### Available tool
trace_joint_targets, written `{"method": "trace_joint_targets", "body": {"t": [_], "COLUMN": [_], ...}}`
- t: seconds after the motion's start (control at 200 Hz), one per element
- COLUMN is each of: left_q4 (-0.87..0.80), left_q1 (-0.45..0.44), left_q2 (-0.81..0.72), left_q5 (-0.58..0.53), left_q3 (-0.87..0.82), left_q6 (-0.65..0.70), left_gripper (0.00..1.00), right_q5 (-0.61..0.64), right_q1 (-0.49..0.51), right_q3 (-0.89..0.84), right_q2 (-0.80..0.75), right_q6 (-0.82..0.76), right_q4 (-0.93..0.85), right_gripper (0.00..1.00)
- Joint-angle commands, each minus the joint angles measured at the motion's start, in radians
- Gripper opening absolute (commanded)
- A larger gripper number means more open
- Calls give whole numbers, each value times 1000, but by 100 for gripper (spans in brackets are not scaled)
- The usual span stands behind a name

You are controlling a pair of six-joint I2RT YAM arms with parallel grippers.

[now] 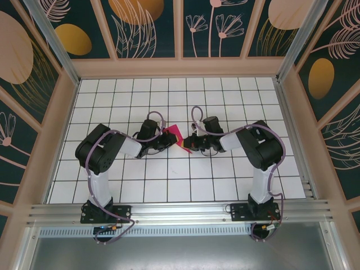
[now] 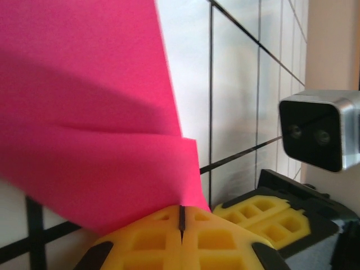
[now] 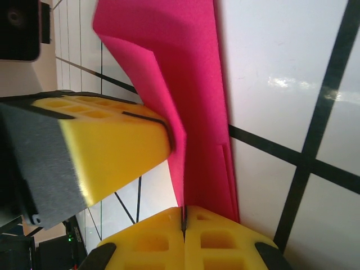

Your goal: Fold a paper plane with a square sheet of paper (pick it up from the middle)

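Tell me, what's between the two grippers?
The folded pink paper, seen in the top view. The left gripper and right gripper both pinch it, and each wrist view shows that grip up close.

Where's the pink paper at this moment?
In the top view the pink paper is over the middle of the gridded table, pinched between the left pincer on its left and the right pincer on its right, both shut on it.
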Motion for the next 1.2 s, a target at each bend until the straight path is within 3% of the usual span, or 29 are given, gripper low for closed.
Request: {"method": "trace_joint_targets", "body": {"t": [0.0, 0.285, 0.445, 0.61, 0.951, 1.196], "left_q4": [-78, -214, -223, -216, -216, -229], "left_q1": [-4, -4, -5, -5, -4, -5], "left_q2": [32, 46, 49, 47, 43, 28], "left_q5": [-28, -95, -96, -89, -86, -84], "left_q3": [30, 65, 64, 59, 60, 78], "left_q6": [21, 42, 41, 43, 45, 49], "left_gripper": [5, 3, 3, 3, 3, 3], "right_q5": [54, 28, 6, -22, -11, -14], "right_q1": [-23, -23, -24, -24, -23, -18], "right_q3": [-18, 22, 46, 49, 44, 35], "right_q2": [13, -41, -75, -102, -82, -45], "right_q6": [-17, -28, -45, -51, -64, -78], "right_q4": [-58, -129, -210, -248, -293, -312], "right_gripper": [1, 20, 24, 23, 8, 9]}}
